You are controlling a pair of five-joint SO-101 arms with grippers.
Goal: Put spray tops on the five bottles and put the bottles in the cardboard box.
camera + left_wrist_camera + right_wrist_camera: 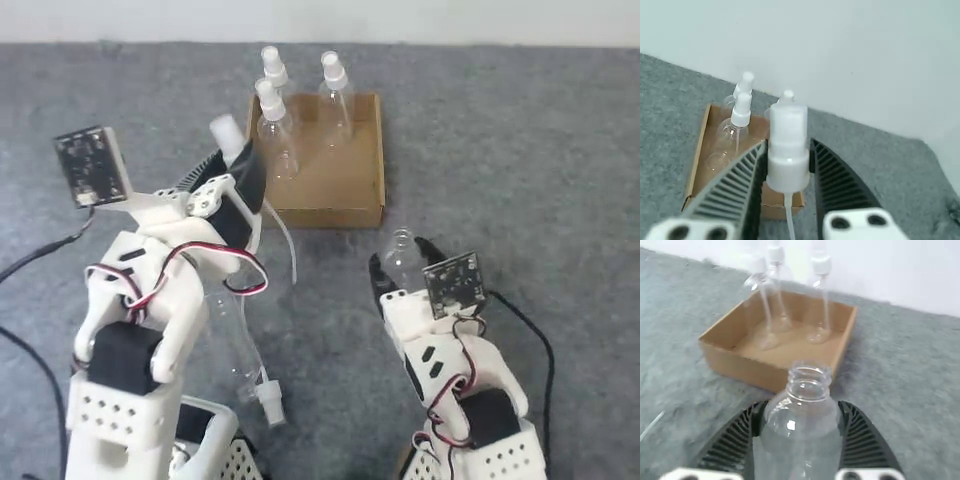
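Clamped upright on an uncapped bottle [800, 430] with the right gripper [800, 410], toward the table's front right, just in front of the cardboard box [735, 357]. Neck bare and pointing up, likely so as to take a top from above.

Pinched shut on a white spray top [786, 137] with the left gripper [787, 145], raised just beside the box's near left corner, dip tube [287, 240] dangling free below. Probably carried this way to thread the tube into that open neck, though well apart from it as yet.

Standing inside the box, toward its far side: three bottles [280, 140], each already topped and so out of the way of the work.

Lying flat near the front edge beside the left arm: a fifth bottle [235, 335], with a white top [270, 395] at its end. Cannot tell whether screwed on.

Judged a little past halfway.

Underneath, a grey felt-like covering [520, 150] across the whole table. Behind the far edge, a plain white wall [865, 60].
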